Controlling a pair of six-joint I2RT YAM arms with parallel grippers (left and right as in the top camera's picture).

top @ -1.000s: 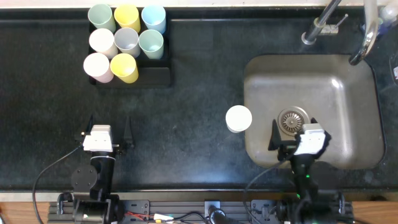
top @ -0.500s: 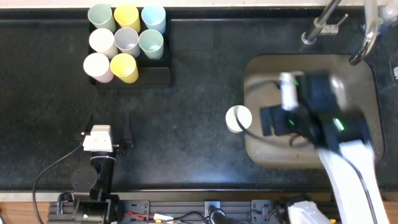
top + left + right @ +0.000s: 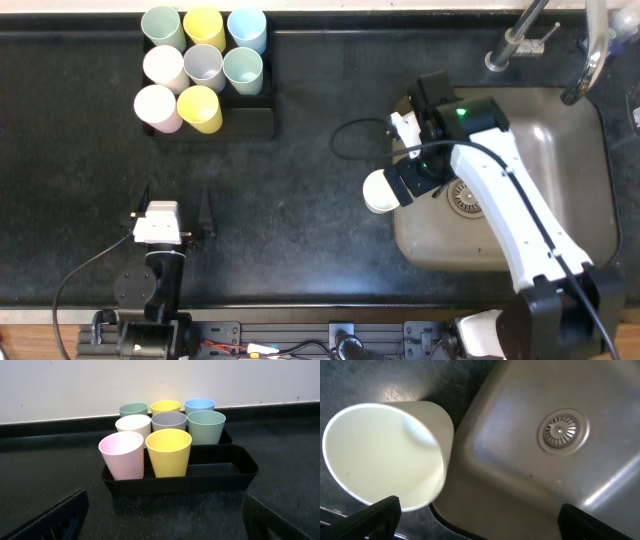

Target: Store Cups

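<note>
white cup (image 3: 385, 455) just beside steel sink (image 3: 520, 480)

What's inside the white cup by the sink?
Nothing: the white cup looks empty, inner wall bare. A sliver by its rim is covered by a finger of the right gripper.

Right arm (image 3: 520, 230): white links, black joints, green light lit near wrist, thin black cable looping off. Left arm (image 3: 160, 225): white wrist block, black round base, black cable; left pincer (image 3: 177, 205) fingers black, slim.
</note>
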